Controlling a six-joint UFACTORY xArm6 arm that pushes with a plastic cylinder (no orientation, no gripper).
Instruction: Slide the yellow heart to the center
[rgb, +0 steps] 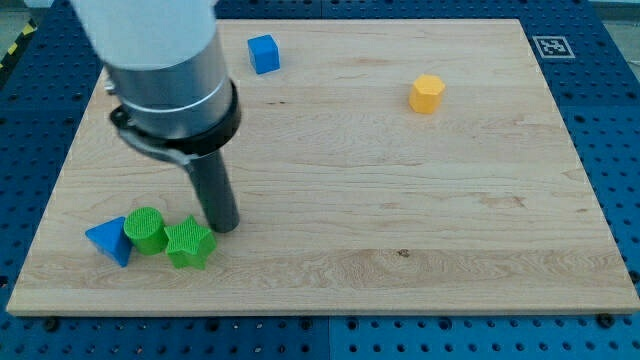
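Observation:
My tip (224, 226) rests on the wooden board (400, 200) at the lower left, touching or nearly touching the upper right side of a green star block (189, 244). The only yellow block (427, 93) in view lies at the upper right, far from my tip. It looks six-sided, and I cannot make out a heart shape. The arm's wide grey body (165, 70) covers the board's upper left corner and may hide something there.
A green cylinder (146, 229) sits against the star's left side, and a blue triangle block (110, 242) lies left of the cylinder. A blue cube (263, 53) lies near the top edge. A fiducial tag (552, 46) marks the board's top right corner.

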